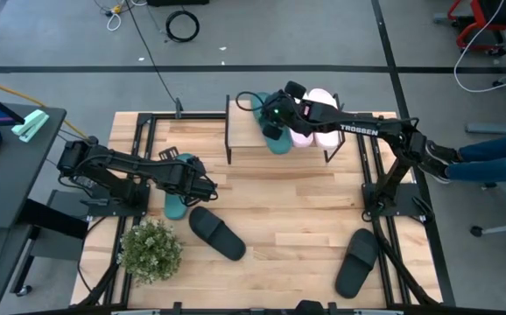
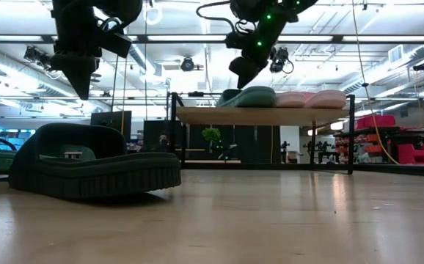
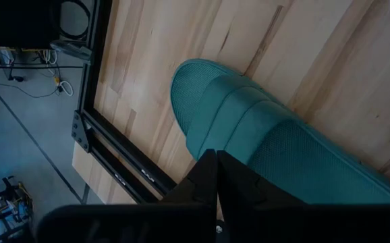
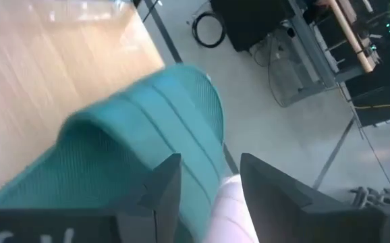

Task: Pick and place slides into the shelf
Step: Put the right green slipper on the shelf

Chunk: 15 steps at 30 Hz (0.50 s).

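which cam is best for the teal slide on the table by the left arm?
Left wrist view: the teal slide fills the frame, strap and toe clear, below the shut left end effector. High view has the arm covering most of it. The low view shows no clear sight of it; the right wrist view doesn't show it.

The wooden table point(image 1: 279, 201) carries the shelf point(image 1: 244, 131) at its far edge, 1 teal slide point(image 1: 176, 203) near the left side, 2 black slides point(image 1: 217, 233) point(image 1: 357, 262) toward the front, and a small green plant point(image 1: 151, 251) at the front left. On the shelf's plank top lie 1 teal slide point(image 1: 274, 140) and 2 pale pink slides point(image 1: 301, 136) point(image 1: 326, 133), side by side.
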Motion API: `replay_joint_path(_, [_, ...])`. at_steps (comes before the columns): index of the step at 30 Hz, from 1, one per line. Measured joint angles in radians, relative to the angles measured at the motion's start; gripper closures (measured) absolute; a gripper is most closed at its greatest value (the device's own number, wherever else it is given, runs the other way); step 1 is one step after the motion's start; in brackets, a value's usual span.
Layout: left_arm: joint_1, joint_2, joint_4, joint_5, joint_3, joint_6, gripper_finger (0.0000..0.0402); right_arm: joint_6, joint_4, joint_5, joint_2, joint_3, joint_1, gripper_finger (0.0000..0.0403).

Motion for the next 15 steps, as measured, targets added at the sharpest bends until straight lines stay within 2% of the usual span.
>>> replay_joint_path(6, [0.0,0.0,0.0,0.0,0.0,-0.001,0.0377,0.034,-0.109,0.078,-0.002,0.0,0.034,0.0244])
replay_joint_path(15, [0.0,0.0,0.006,0.0,0.0,-0.001,0.0388,0.058,-0.172,0.072,-0.002,0.0,0.128,0.0244])
